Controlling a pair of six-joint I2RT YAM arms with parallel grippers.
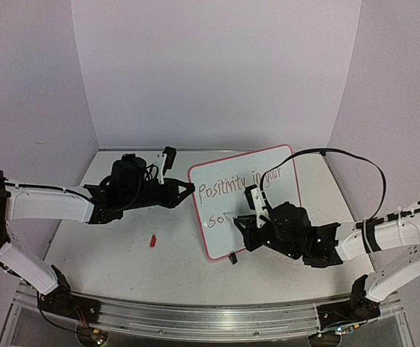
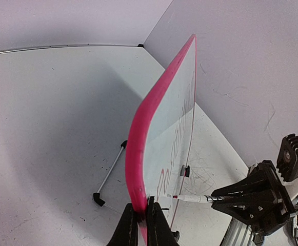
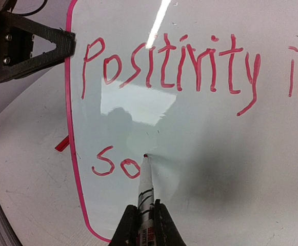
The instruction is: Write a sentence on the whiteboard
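One pink-framed glossy whiteboard [image 1: 231,173], centre frame: left gripper [image 2: 141,214] pinches its edge, right gripper [image 3: 144,214] pinches one white marker [image 3: 145,179], tip at red lettering [image 3: 115,165] "So".

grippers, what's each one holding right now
left gripper: shut on the whiteboard edge
right gripper: shut on the marker

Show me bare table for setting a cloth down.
Free: table between red cap and near rail; strip behind whiteboard. Crowded: whiteboard's left edge at left pincer; its front, where right pincer holds marker.
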